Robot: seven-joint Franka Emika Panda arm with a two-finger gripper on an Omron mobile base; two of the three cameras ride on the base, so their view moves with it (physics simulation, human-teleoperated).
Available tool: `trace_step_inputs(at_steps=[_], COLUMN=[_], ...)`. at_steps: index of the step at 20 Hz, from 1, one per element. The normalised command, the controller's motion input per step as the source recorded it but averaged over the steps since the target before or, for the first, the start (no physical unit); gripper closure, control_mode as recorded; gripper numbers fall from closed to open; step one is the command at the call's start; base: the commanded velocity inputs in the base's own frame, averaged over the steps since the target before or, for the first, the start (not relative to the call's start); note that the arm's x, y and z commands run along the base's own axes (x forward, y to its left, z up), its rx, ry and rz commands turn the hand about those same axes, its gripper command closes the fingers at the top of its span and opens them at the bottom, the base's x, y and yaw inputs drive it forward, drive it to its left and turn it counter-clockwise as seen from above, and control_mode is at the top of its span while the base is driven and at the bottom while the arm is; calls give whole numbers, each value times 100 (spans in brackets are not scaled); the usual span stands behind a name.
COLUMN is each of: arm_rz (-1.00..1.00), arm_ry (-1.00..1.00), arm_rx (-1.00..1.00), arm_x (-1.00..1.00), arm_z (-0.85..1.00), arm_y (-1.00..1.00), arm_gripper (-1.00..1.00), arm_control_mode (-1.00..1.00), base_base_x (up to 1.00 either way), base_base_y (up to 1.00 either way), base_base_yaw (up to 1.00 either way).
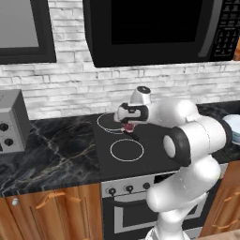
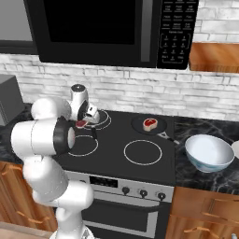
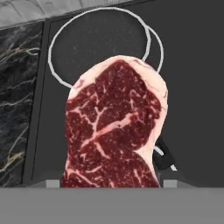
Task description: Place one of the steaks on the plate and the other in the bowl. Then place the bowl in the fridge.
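My gripper (image 1: 128,128) (image 2: 84,124) hangs over the stove's left side, shut on a red steak (image 3: 111,131) with a pale fat edge, which hangs between the fingers above the cooktop. The same steak (image 1: 127,127) (image 2: 81,123) looks small in both base views. A second steak (image 2: 150,123) lies in a dark round pan (image 2: 140,126) on the back right burner. The bowl (image 2: 208,152) (image 1: 233,129), white inside and blue-grey outside, stands on the dark counter right of the stove. A white sliver at the far right edge may be the plate (image 2: 236,149). The fridge is out of view.
Under the held steak sits a dark round pan (image 3: 98,43) with its handle (image 3: 162,157) pointing toward me. A black microwave (image 2: 116,28) hangs above the black cooktop (image 2: 140,151). A grey toaster (image 1: 10,122) stands on the marble counter (image 1: 51,150) to the left.
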Motion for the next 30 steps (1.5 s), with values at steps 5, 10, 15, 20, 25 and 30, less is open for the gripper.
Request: trace_step_inputs(at_steps=[5,10,15,20,25,30], arm_rz=[-1,-8,-12,-11,-7,-18], arm_ry=[6,13,0,-3,2,4], arm_rx=[3,0,-6,-3,0,0], arm_x=[-84,-40,-41,-15,0,0], arm_z=[99,82,6,0,0,0], arm_y=[-20,-41,-47,-72,-83,-100], arm_gripper=[100,100,100,100,100,100], arm_control_mode=[-100,-100,-100,-100,-100,-100], base_base_x=[0,0,0,0,0,0], base_base_y=[0,0,0,0,0,0], base_base_yaw=[0,0,0,0,0,0])
